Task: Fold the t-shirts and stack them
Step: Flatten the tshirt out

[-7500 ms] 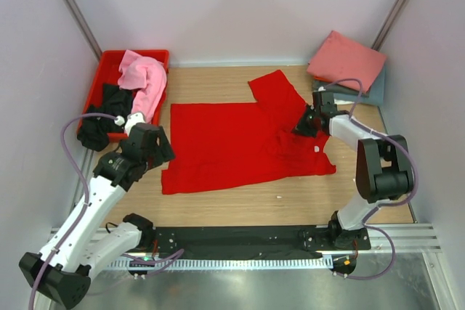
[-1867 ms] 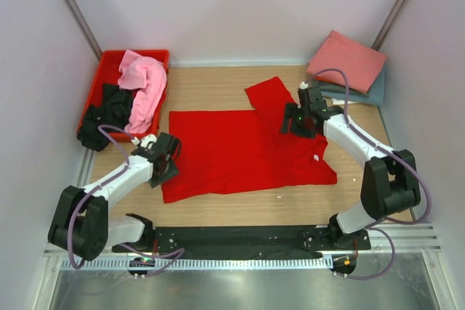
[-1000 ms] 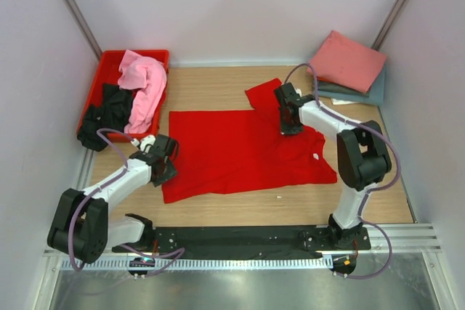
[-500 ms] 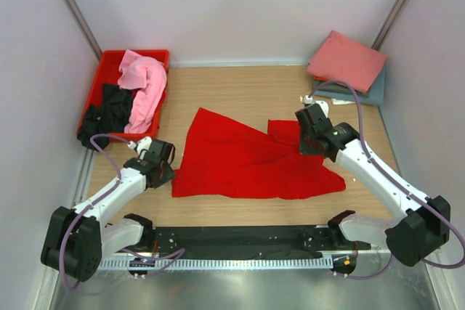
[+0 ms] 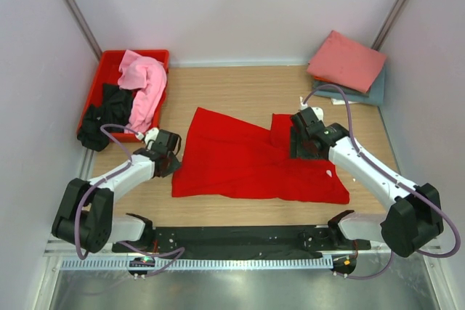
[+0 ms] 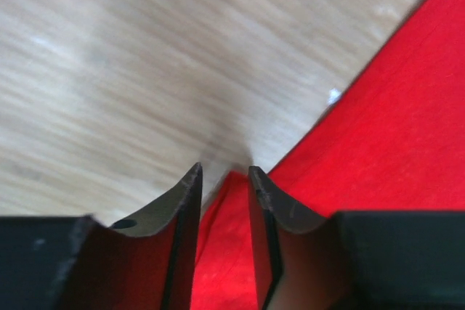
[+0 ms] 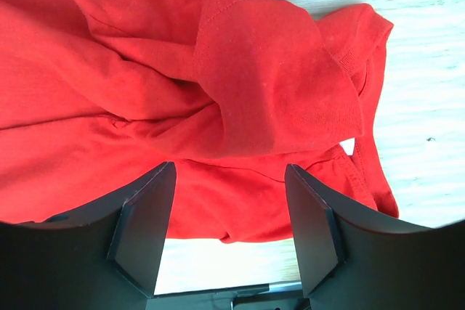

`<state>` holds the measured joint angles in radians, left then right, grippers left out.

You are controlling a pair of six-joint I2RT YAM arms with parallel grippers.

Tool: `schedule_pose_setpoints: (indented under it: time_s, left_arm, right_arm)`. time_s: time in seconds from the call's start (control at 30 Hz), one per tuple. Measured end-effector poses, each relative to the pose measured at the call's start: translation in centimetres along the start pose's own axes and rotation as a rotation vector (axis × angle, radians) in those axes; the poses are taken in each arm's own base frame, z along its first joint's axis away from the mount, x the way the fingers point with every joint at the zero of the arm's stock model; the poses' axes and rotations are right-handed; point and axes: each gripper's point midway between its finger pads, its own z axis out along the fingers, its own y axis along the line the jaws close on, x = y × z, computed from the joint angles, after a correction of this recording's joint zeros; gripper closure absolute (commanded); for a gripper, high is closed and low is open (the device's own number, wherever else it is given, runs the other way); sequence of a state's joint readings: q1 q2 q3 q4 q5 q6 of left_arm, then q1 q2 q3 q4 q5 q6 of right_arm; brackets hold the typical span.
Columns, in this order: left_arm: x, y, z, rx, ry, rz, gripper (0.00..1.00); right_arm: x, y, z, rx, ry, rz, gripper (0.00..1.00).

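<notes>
**One t-shirt spread between the two pincers, the others behind them.**

The spread t-shirt lies on the table, its left edge at the tip of the left pincer and its right end directly under the right pincer. Behind the left pincer and to its left, the crate sits at the table's far corner with two t-shirts heaped in it, one over the other. Behind the right pincer and to its right, folded t-shirts lie stacked.
</notes>
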<state>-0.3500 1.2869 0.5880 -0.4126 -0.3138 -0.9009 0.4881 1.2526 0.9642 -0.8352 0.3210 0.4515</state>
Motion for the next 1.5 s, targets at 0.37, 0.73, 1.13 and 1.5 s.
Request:
schedule_pose_setpoints:
  time_s: [0.37,0.73,1.13,1.5]
  left_arm:
    - [-0.8,-1.6,0.7,0.049,-0.022,0.0,0.7]
    - [0.3,-1.3,-0.2,0.094,-0.002,-0.011,0.66]
    - [0.8,-0.9,-0.3,0.078,0.018,-0.017,1.0]
    - [-0.4,-1.2,-3.2,0.142,-0.028,0.001,1.0]
  right_arm:
    - [0.2,-0.1,0.2,0.005,0.001,-0.002,0.32]
    - [0.1,-0.4,0.4,0.026,-0.002,-0.004,0.3]
    - [0.0,-0.6,0.4,0.037,-0.008,-0.005,0.28]
    - [-1.1,-0.2,-0.1,0.027,-0.034,0.023,0.09]
